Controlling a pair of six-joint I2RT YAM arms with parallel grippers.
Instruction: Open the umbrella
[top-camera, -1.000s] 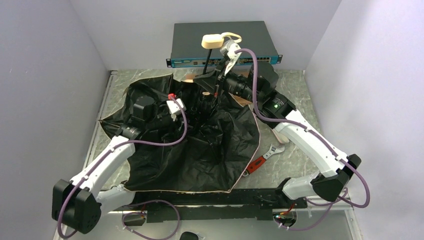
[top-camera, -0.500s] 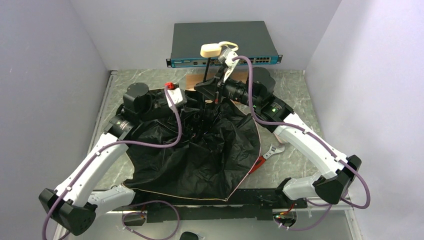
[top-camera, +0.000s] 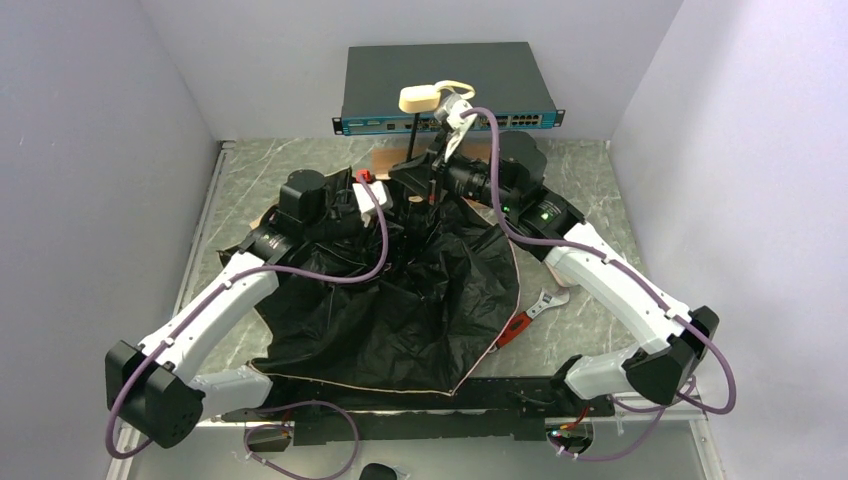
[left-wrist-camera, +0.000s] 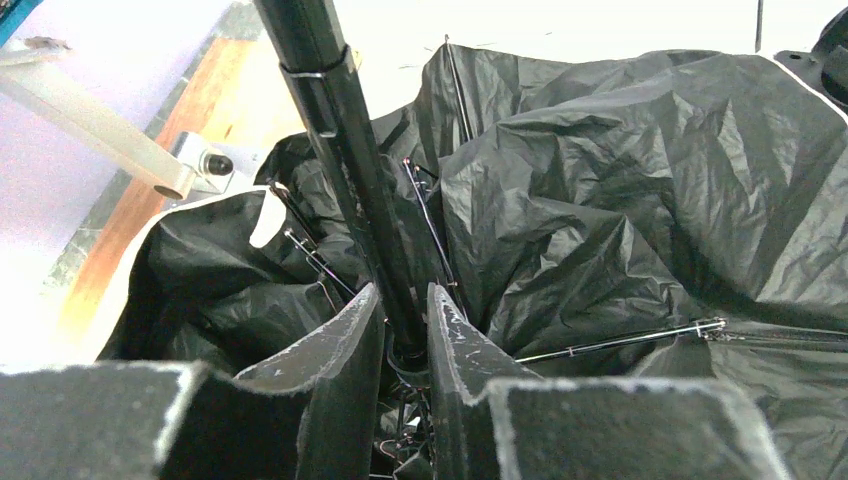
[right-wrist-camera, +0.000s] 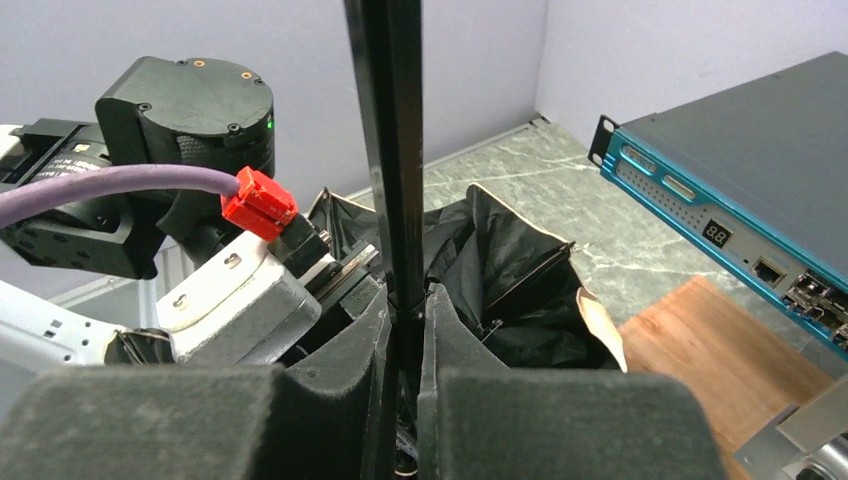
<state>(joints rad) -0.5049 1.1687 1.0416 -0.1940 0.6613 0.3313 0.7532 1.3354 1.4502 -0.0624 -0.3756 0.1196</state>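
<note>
Umbrella (top-camera: 400, 300) canopy slumped on the worktop (top-camera: 240, 170), shaft (right-wrist-camera: 390, 150) rising from it.
Right jaws clamp the shaft; left jaws flank it lower down, contact unclear.

Your umbrella (left-wrist-camera: 600, 200) shows thin black cloth, crinkled and with a faint sheen. Its shaft (left-wrist-camera: 335, 130) is smooth, glossy black, and its ribs (left-wrist-camera: 620, 340) are fine bright metal wire. The fingers (left-wrist-camera: 320, 360) of your left end effector (left-wrist-camera: 405, 300) look matt, dark and grainy, with scuffed whitish edges. The desk (right-wrist-camera: 520, 190) has a smooth grey-green marbled finish. On it you see a wood-grain board (right-wrist-camera: 690, 350) and a network switch (right-wrist-camera: 740, 130) with a matt dark metal lid.
</note>
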